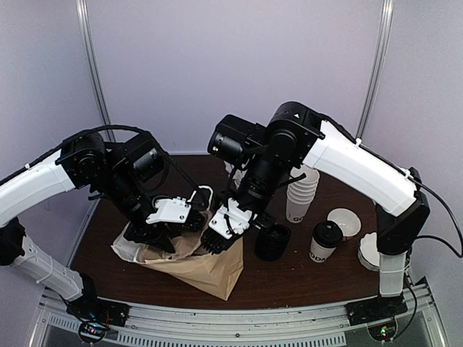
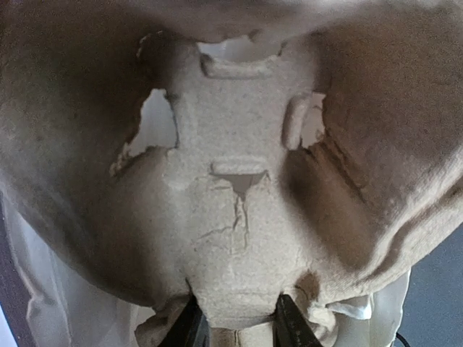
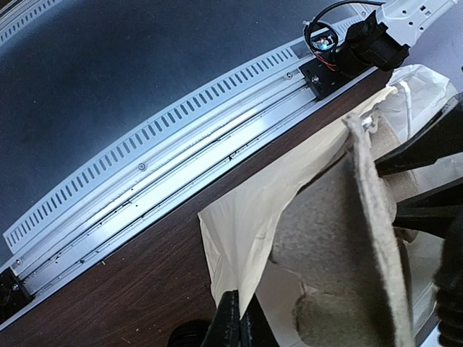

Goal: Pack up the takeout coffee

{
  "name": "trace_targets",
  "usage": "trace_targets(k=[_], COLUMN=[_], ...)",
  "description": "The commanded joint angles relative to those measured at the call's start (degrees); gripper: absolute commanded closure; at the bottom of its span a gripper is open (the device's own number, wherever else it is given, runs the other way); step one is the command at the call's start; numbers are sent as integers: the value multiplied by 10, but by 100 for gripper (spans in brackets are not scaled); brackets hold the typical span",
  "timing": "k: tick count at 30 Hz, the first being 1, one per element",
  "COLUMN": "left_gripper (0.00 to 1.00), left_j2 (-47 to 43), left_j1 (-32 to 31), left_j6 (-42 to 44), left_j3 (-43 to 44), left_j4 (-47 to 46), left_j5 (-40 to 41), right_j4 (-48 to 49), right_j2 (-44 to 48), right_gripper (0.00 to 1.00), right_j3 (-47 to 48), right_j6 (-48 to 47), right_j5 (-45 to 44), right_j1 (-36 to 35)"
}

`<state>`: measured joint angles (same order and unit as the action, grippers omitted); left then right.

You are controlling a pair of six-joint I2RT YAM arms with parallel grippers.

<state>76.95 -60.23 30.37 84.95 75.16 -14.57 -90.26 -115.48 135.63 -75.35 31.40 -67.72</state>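
Step in hand: I judge I'm seating the pulp cup carrier (image 2: 239,217) inside the brown paper bag (image 1: 206,264); the coffee itself is not yet packed.
Left claw (image 2: 240,318): narrow, pinching the carrier's near edge.
Right claw (image 3: 236,318): closed on the bag's rim, holding the mouth open.
Takeout coffee (image 1: 324,242): upright on the table (image 1: 289,278), right of the bag, well apart from both claws.
Next move: settle the carrier flat, free one claw, fetch the cup.
In the way: a black lid stack (image 1: 273,242) between bag and coffee; a stack of lidless cups (image 1: 300,195) behind.
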Motion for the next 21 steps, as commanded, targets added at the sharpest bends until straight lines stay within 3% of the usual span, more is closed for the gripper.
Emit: trace_targets(k=[1, 5, 17, 19, 21], left_gripper=[79, 79, 79, 79, 78], left_j2=[16, 40, 65, 66, 65], left_j1=[-14, -15, -6, -6, -7], left_j6=[29, 19, -35, -37, -29], left_j3=[-12, -17, 33, 59, 71], left_j4=[41, 37, 10, 21, 31], left_j5=[65, 111, 99, 89, 82], right_j4=[-20, -30, -40, -26, -21], right_j2=[-4, -7, 3, 4, 5], right_gripper=[95, 90, 85, 71, 66], right_j3=[29, 38, 19, 16, 17], right_j6=[-13, -19, -16, 0, 7], right_j5=[39, 54, 68, 67, 58], right_j1=[10, 19, 18, 18, 9])
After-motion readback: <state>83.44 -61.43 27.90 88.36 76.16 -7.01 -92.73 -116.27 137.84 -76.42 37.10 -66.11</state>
